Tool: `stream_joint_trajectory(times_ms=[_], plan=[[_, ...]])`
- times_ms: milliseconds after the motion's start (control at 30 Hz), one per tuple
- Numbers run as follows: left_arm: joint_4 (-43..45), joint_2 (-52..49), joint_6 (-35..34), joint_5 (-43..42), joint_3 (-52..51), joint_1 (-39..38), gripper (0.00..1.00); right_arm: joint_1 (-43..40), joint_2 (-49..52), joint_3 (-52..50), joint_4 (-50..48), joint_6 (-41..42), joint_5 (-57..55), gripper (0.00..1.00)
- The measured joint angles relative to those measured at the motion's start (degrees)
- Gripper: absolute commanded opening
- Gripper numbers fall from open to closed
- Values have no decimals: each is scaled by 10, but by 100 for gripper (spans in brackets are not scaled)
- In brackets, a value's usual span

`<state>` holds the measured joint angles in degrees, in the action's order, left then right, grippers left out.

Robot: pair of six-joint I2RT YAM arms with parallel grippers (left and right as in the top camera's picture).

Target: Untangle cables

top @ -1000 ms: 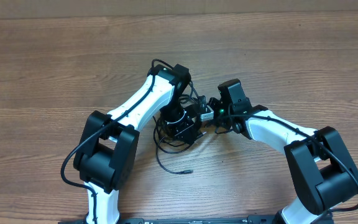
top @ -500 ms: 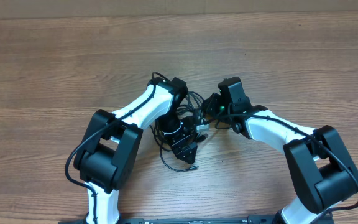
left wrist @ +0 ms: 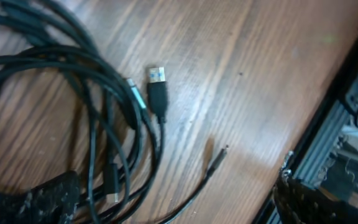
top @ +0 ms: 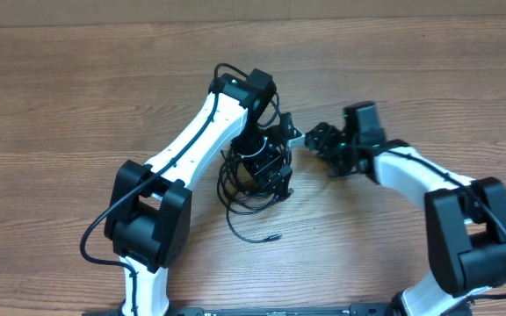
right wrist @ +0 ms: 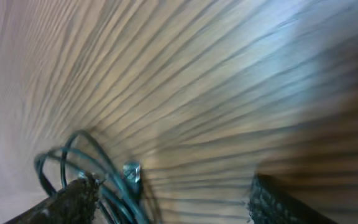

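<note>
**A:** What lies nearest us?

**B:** At the lower centre of the overhead view, one loose tail (top: 251,235) of the cables (top: 233,186) trails out onto the table (top: 77,88) and ends in a small plug tip. Just above it, mid-frame, sits the heap itself, several black loops overlapping.

**A:** And our left gripper (top: 272,171)?

**B:** It hangs over the heap's right edge. In the left wrist view its fingers (left wrist: 50,198) stand wide apart at the bottom corners, gripping nothing. The loops fill the left half there, and a USB plug (left wrist: 156,79) lies free near the upper centre.

**A:** Farther out?

**B:** Our right gripper (top: 318,139) sits to the right of the heap, apart from it in the overhead view. Its fingers (right wrist: 70,200) are spread too, with nothing between them. A few strands and a silvery tip (right wrist: 131,171) show at lower left, blurred.

**A:** So where are we?

**B:** We judge the tangle barely loosened, and we're between grasps. Next we'd want one gripper closing on a single free end, perhaps the USB plug. The other should pin the heap while we draw that end out slowly, so no loop tightens.
</note>
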<state>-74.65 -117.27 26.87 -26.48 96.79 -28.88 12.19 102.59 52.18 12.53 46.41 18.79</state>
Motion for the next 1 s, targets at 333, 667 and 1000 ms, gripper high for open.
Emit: stream_joint_trajectory(times_ms=[333, 667, 1000], plan=[[163, 0, -140, 22, -83, 0, 61, -24, -2, 0, 18, 0, 19, 73], [299, 0, -271, 24, -183, -9, 47, -24, -2, 0, 18, 0, 18, 73], [256, 0, -343, 78, -140, -15, 55, -24, -2, 0, 17, 0, 18, 73]])
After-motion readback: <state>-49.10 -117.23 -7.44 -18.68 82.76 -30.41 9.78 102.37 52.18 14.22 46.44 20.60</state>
